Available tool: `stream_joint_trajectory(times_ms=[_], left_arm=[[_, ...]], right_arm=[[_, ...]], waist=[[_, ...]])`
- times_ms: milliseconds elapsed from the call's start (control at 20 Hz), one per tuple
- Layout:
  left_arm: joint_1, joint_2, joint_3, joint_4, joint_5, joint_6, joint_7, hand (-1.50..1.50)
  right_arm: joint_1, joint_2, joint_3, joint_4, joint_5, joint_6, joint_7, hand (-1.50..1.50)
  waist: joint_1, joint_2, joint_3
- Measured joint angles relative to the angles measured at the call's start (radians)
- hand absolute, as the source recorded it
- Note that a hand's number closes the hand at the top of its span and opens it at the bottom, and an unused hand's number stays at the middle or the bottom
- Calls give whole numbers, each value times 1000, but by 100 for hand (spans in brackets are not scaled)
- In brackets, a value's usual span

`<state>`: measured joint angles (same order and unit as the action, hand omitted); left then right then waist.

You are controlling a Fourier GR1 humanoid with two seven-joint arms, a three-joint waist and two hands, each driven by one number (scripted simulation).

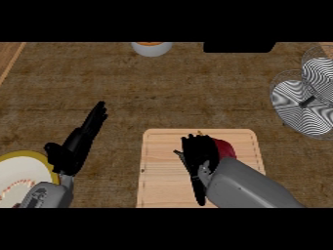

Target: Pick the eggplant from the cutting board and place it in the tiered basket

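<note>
Head view shows the eggplant (224, 147) lying on the cutting board (161, 166), toward the board's far right part, with the right hand (197, 158) over its middle. Note that the eggplant sits immediately under the hand, touching or nearly touching it; most of it is hidden by the hand, so you cannot read its long axis with confidence. The right-hand fingers appear bent down over the eggplant's far side, with the thumb on its near side, not yet curled round the eggplant; treat the hand as not yet holding anything. Closing the grasp calls for the fingers on the far side and the thumb on the near side to close toward each other round the eggplant. The left hand (79, 144) stands on the worktop (126, 88) well to the left of the board, fingers straight and holding nothing, beside the plate (10, 168); it is clearly the farther hand. The tiered basket (314, 100) lies at the far right, beyond the board's right edge, so the carry will run rightward and away from the robot
</note>
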<state>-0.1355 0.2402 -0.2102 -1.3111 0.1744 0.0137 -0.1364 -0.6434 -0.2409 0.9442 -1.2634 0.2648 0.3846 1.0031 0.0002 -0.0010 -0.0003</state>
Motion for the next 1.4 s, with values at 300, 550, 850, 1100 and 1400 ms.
stream_joint_trajectory(times_ms=[300,550,850,1100,1400], left_arm=[[10,-17,7,-31,-26,-3,30,0],[15,-27,21,-50,-36,-18,44,0],[19,-44,40,-44,-57,-30,37,0],[40,-45,64,-54,-60,-24,39,0],[91,-24,122,-48,-46,13,35,0]], right_arm=[[56,44,-52,26,120,-22,-62,150],[78,81,-97,47,223,-52,-126,150],[114,117,-139,39,312,-41,-183,150],[193,8,-227,-36,367,-92,-159,150],[314,-312,-517,-42,378,-290,-123,150]], waist=[[1,-7,-4],[0,-10,-6],[0,-7,-3],[-38,-12,-1],[-171,-37,0]])
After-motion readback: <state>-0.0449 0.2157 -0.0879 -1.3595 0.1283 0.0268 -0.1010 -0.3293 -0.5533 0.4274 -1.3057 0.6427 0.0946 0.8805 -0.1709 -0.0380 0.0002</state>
